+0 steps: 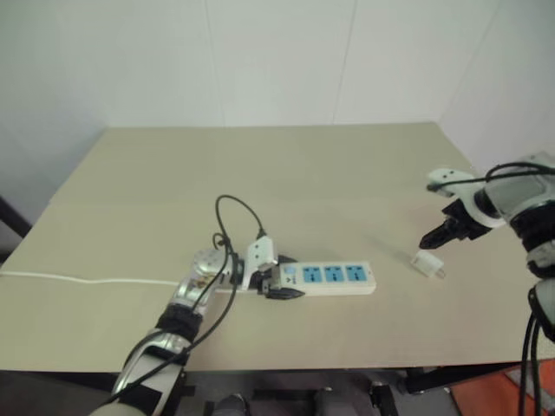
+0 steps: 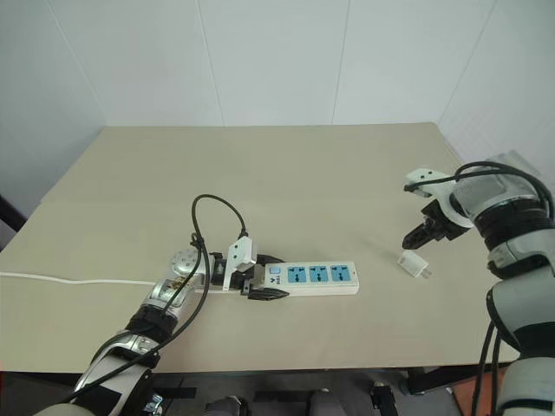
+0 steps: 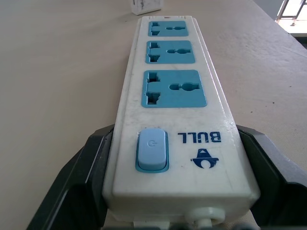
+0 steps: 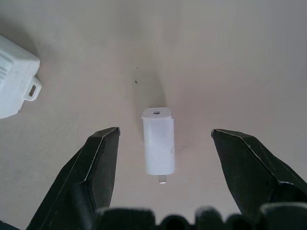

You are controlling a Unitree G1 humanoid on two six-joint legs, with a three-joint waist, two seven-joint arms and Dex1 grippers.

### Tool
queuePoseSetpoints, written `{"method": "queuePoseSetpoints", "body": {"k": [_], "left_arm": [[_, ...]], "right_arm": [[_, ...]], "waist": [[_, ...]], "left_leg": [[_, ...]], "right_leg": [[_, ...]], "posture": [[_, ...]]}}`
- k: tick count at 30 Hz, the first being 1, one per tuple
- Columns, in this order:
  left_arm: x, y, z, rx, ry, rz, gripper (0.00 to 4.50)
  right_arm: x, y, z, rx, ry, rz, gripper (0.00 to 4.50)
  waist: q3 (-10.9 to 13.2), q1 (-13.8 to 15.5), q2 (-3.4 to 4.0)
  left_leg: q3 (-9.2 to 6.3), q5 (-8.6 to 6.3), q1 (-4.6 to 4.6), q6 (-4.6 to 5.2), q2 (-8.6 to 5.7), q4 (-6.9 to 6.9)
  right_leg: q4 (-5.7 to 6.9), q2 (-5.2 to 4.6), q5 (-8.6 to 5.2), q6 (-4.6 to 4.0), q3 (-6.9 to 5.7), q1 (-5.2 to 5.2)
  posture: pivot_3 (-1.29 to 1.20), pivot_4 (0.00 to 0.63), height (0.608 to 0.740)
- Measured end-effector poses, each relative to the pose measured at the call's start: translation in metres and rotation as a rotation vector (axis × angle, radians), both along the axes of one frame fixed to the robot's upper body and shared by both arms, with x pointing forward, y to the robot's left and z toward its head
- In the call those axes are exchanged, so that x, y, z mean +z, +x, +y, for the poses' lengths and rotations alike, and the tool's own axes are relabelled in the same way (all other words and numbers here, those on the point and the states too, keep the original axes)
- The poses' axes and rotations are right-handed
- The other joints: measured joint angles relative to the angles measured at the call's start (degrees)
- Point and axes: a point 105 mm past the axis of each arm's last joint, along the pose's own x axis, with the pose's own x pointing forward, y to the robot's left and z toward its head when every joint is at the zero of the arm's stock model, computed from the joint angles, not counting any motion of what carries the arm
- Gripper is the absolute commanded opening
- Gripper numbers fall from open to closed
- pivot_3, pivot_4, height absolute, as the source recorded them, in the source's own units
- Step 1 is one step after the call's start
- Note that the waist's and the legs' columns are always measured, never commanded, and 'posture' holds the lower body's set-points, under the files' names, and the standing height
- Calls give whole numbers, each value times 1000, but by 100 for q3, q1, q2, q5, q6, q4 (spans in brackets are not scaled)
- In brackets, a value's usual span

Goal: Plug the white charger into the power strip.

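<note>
Closest to the camera, the left gripper [image 2: 260, 288] is pinched shut on the switch end of the power strip [image 2: 312, 278], which lies flat near the front edge of the table [image 2: 286, 165], its three blue socket faces up and its thin white cord [image 1: 78, 280] trailing toward the left edge. Well apart from it, near the right edge, the white charger [image 4: 159, 141] lies on its side on the tabletop. Just above it hangs the right gripper [image 2: 418, 237], tilted steeply down, its two black fingers [image 4: 98, 167] spread wide to either side of the charger without touching it. Likely risks from here: the fingers may close unevenly and push the small smooth block sideways or spin it, leaving the prongs badly aimed for a socket. A grip taken too near the prong end could also block insertion, and the strip could shift if the left hold slips.
</note>
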Motion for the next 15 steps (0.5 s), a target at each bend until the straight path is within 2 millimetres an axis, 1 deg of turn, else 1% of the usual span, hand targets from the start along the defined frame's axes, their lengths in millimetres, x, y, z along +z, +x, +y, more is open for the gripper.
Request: {"method": "queuePoseSetpoints", "body": {"k": [5, 10, 15], "left_arm": [[-1, -1, 0, 10, -8, -1, 3295], [-2, -3, 1, 22, -13, -3, 3295], [-2, -4, 3, 31, -11, -2, 3295]], "right_arm": [[-11, -2, 6, 32, 2, 35, 3696], [-22, -3, 7, 37, -2, 56, 3696], [-33, 0, 11, 54, 3, 59, 3696]], "waist": [[-2, 0, 4], [-4, -3, 6], [-5, -24, 8]], "left_leg": [[0, 0, 2, 0, 0, 1], [0, 0, 5, 0, 0, 1], [0, 0, 8, 0, 1, 0]], "right_leg": [[0, 0, 0, 0, 0, 2], [1, 0, 0, 0, 0, 5], [2, 1, 0, -1, 2, 5]], "posture": [[0, 150, 740], [0, 150, 740], [0, 150, 740]]}}
